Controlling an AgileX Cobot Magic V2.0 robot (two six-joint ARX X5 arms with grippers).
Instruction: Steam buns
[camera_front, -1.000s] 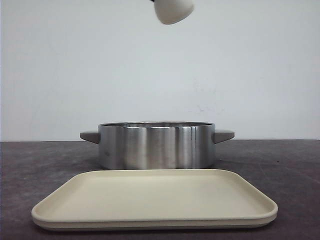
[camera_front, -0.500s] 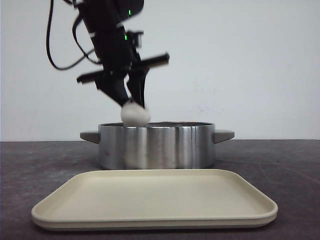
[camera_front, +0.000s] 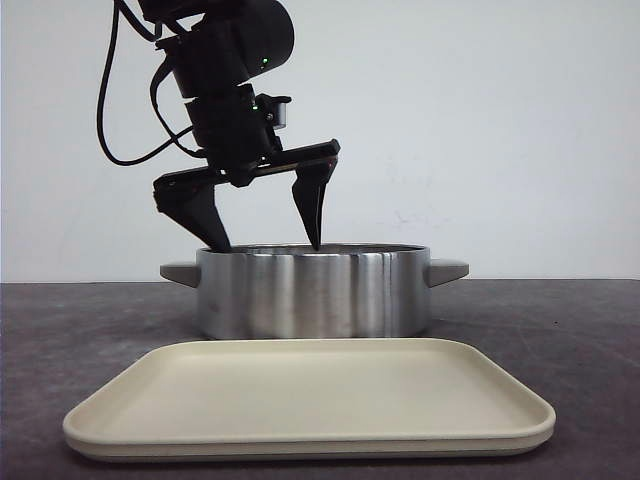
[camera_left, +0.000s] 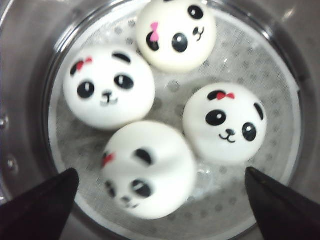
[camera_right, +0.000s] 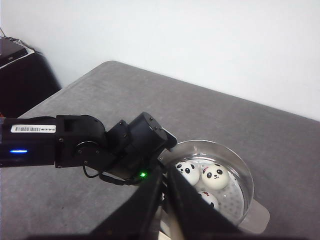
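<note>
Several white panda-faced buns lie on the perforated steamer tray inside the steel pot (camera_left: 30, 60): one bun (camera_left: 176, 32), a second bun (camera_left: 108, 87), a third bun (camera_left: 227, 122), and a blurred bun (camera_left: 147, 170) between the fingertips. My left gripper (camera_front: 266, 243) hangs open over the pot (camera_front: 313, 290), its tips at the rim, holding nothing. In the left wrist view the left gripper (camera_left: 160, 172) straddles the blurred bun without touching it. High above, the right gripper (camera_right: 164, 175) is shut and empty, looking down on the buns (camera_right: 215, 175).
A cream tray (camera_front: 310, 395) with nothing on it lies in front of the pot on the dark tabletop. Grey handles (camera_front: 447, 270) stick out from both sides of the pot. The left arm (camera_right: 100, 145) reaches across the table to the pot.
The left gripper came down with a bun to the pot rim, then opened. The bun now lies in the pot with the others.
</note>
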